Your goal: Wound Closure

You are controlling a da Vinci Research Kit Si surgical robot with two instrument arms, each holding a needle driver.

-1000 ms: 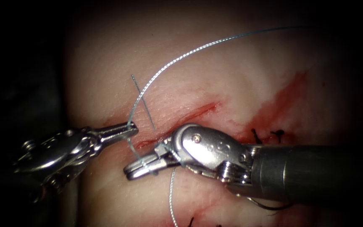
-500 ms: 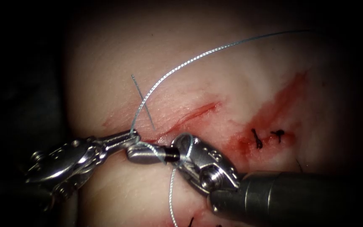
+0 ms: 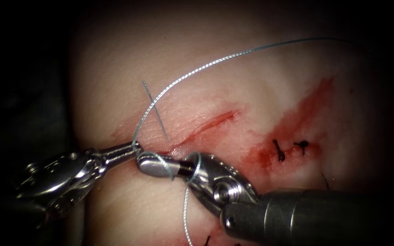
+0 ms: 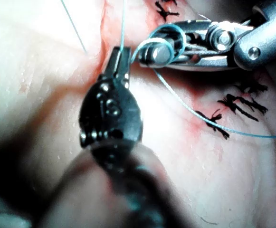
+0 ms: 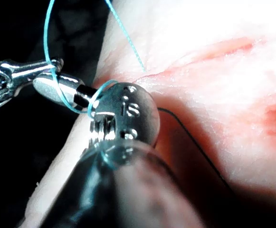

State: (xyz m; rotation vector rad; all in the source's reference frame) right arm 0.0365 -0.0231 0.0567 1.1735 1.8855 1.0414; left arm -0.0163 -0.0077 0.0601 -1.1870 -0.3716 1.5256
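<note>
The left tool (image 3: 133, 148) comes in from the left, its jaws shut on the thread (image 3: 197, 70), which arcs up and away to the far right. The right tool (image 3: 144, 163) lies just below the cut (image 3: 206, 124), jaws shut, tip almost touching the left tool's tip. Thread is looped around the right tool's jaws (image 4: 157, 52) and a strand runs down from them (image 3: 186, 214). A short thread tail (image 3: 156, 109) stands up from the tissue (image 3: 251, 91) beside the cut. In the right wrist view the loops (image 5: 73, 102) wrap the right tool (image 5: 45, 85).
Dark knotted stitches (image 3: 277, 150) sit in a patch of red fluid (image 3: 297, 120) to the right of the cut. More dark stitches (image 4: 233, 102) lie on the near side. A thin dark line (image 5: 195, 142) runs over the tissue behind the right tool.
The right tool's shaft dropped lower and its jaws swung to meet the left tool's tip, with thread now wound around them. The left tool shifted slightly down and left, still holding the thread.
</note>
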